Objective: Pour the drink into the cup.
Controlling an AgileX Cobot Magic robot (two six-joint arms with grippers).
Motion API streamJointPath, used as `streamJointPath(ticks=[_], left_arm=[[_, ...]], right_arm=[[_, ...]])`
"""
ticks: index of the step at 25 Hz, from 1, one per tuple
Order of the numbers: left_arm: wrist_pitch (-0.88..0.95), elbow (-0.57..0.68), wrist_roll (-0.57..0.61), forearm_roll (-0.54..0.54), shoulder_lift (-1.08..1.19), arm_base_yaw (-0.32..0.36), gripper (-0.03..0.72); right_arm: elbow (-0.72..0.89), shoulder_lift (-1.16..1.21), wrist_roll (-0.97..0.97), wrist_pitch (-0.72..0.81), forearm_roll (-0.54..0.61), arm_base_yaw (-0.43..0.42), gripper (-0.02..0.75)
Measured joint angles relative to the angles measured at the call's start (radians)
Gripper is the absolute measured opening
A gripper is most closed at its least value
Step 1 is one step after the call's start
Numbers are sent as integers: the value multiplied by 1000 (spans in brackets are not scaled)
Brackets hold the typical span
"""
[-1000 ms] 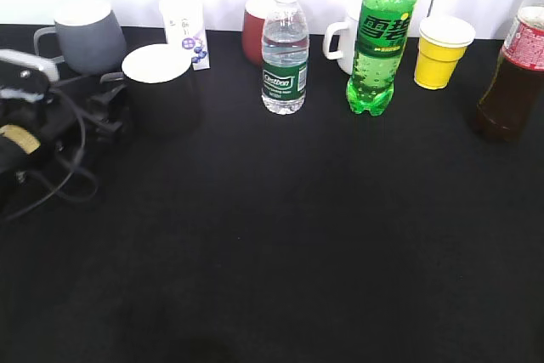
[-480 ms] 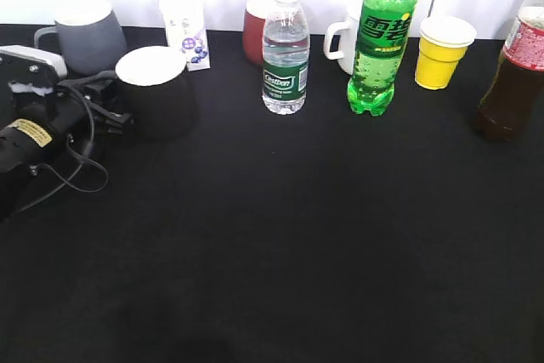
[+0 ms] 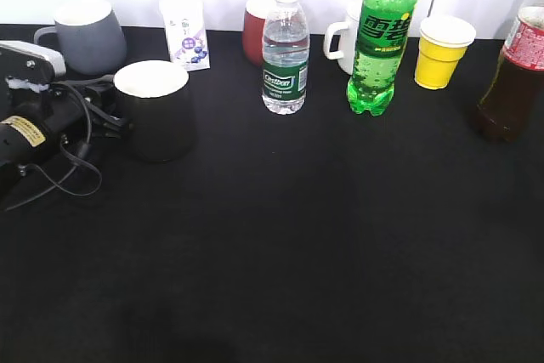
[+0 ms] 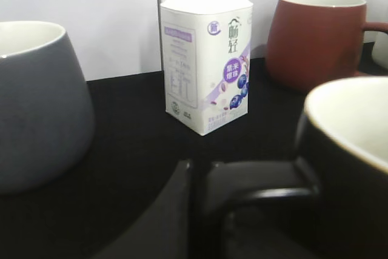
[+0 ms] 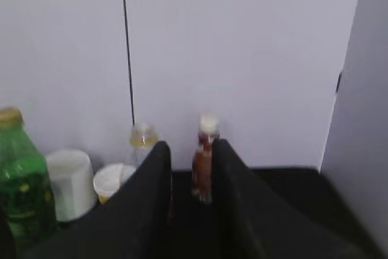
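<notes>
Left gripper (image 3: 109, 112) is in at the handle side of the cup (image 3: 155, 108), and the wrist view shows its dark fingers (image 4: 182, 210) closed around the black handle, so it has the cup in hand. I'd call this the set-up step: positioning the cup before any pouring. The cup sits upright on the black worktop (image 3: 297, 252), left of centre, in front of the grey mug (image 3: 85, 33) and the small milk carton (image 3: 187, 30). Black outside, white inside and rim, looks empty from here.

The drink (image 3: 514, 74) stands far off at the right edge, well apart from the cup: clear bottle, dark brown liquid, red label, upright and untouched. Right gripper (image 5: 189, 210) shows slightly parted fingers, nothing between them, lined up on a distant brown bottle (image 5: 203, 162). Next, I reckon, the right arm must close in and grasp that bottle, then carry it over the cup
</notes>
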Motion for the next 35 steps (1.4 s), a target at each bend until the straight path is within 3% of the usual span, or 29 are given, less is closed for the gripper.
streamJointPath(ticks=[6,9,13,14,15,17,18,19,22,25,28,29,30,31,32,35], left_arm=[[12,2,-5,14,-121,0,37],[29,2,-32,54,-282,0,37],[60,3,-42,60,-450,0,37],[76,3,-42,62,-470,0,37],[89,3,-42,64,-479,0,37],[96,3,-42,67,-480,0,37],[96,3,-42,68,-480,0,37],[94,3,-42,68,-480,0,37],[78,3,-42,68,-480,0,36],[78,3,-42,68,-480,0,36],[77,3,-42,68,-481,0,36],[77,3,-42,69,-481,0,36],[77,3,-42,69,-481,0,36],[77,3,-42,69,-481,0,36],[77,3,-42,69,-481,0,36],[76,3,-42,70,-481,0,36]], right_arm=[[1,394,12,-296,30,0,186],[1,528,54,-358,28,0,186],[48,556,82,-401,-114,0,186],[75,556,125,-436,-204,0,197],[94,556,186,-469,-335,0,246],[101,556,310,-529,-515,0,482],[101,560,370,-537,-537,0,592],[107,579,413,-535,-538,0,631],[148,710,482,-619,-524,0,575],[148,748,494,-884,-505,0,496],[184,748,363,-945,-717,0,469],[233,749,285,-946,-678,0,469],[304,755,203,-987,-548,0,468],[372,776,137,-1082,-399,0,468],[423,820,99,-1199,-324,0,468],[457,1059,97,-1297,-336,0,468]])
